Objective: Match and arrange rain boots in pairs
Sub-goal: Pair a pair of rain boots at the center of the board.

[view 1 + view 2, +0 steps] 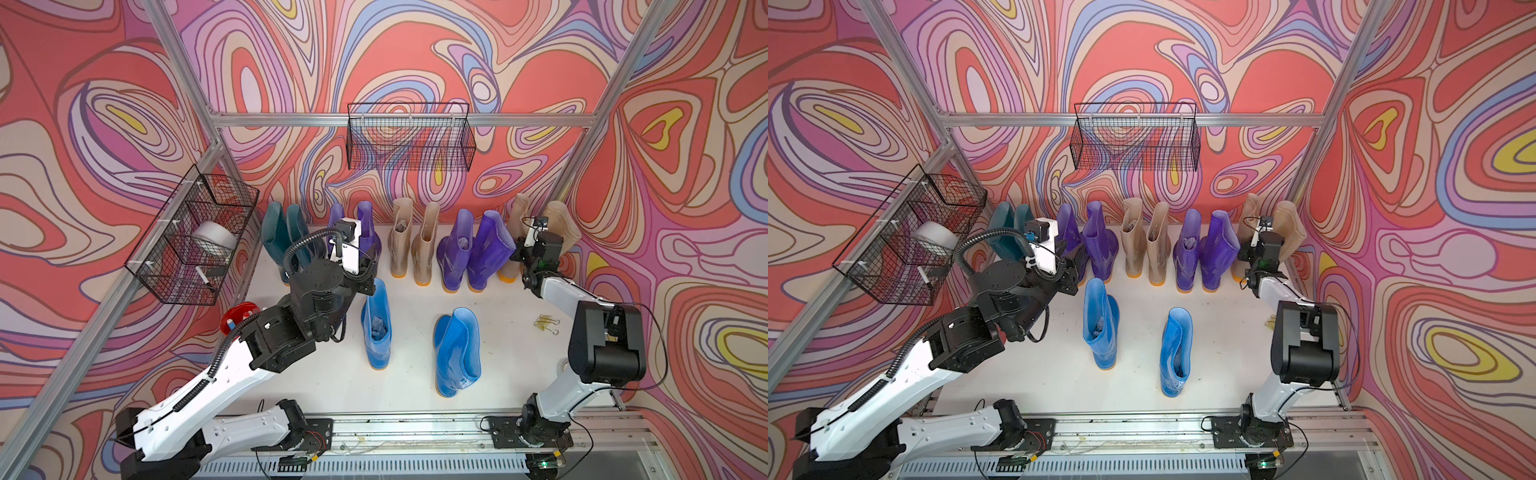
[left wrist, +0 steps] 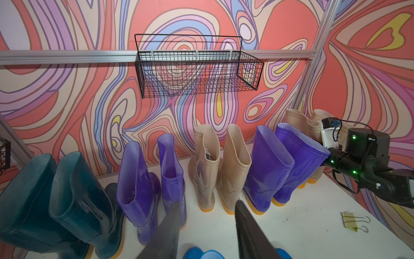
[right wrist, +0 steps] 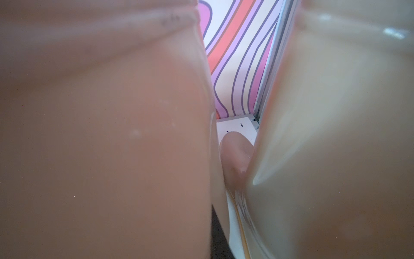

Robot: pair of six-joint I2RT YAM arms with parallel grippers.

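Twelve rain boots [image 1: 424, 249] stand on the white desk [image 1: 407, 374]. Ten form a row along the back wall [image 1: 291, 166]: teal pair [image 1: 284, 241], purple pair [image 1: 1096, 245], beige pair [image 1: 401, 245], second purple pair [image 1: 473, 253], second beige pair [image 1: 559, 228]. Two blue boots [image 1: 376, 328] stand apart from each other, in front of the row. Left tool [image 2: 208, 213] hangs high over the desk, pointing at the back wall, jaws partly open, holding nothing. Right tool [image 1: 528, 245] is pushed in against the second beige pair; whether its jaws grip cannot be told

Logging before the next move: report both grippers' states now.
Left gripper: open, holding nothing.
Right gripper: against the far-right beige boots; open or shut cannot be told.
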